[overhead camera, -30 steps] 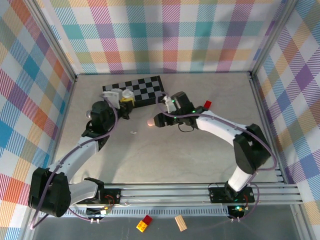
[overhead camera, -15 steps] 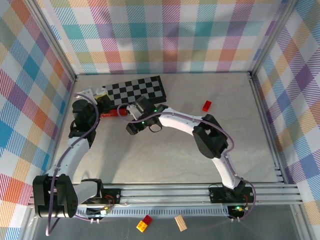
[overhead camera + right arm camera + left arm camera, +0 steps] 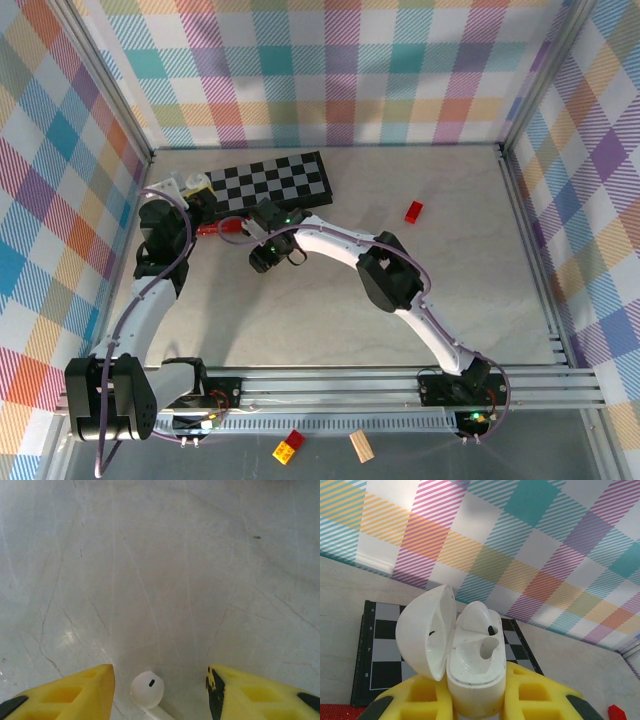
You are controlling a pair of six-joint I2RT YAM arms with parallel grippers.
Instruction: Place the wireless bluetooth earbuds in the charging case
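My left gripper [image 3: 476, 692] is shut on the white charging case [image 3: 472, 662], holding it upright with its lid swung open to the left. One white earbud [image 3: 476, 617] sits in the far slot, and the near slot is empty. In the top view this gripper [image 3: 196, 192] is at the left end of the checkerboard. My right gripper [image 3: 161, 680] points down at the table with its jaws open on either side of a loose white earbud [image 3: 147, 689], which lies nearer the left finger [image 3: 85, 687] and touches neither. From above, the right gripper [image 3: 262, 260] sits just in front of the board.
A black and white checkerboard [image 3: 275, 180] lies at the back left. A red flat piece [image 3: 212, 229] sits beside the left arm. A small red brick [image 3: 414, 211] lies right of centre. A red and yellow brick [image 3: 290, 448] and a wooden block [image 3: 361, 445] rest beyond the front rail.
My right arm swung left from the table's centre to the loose white earbud, and its jaws have narrowed. My left arm drew back to the left with the case.
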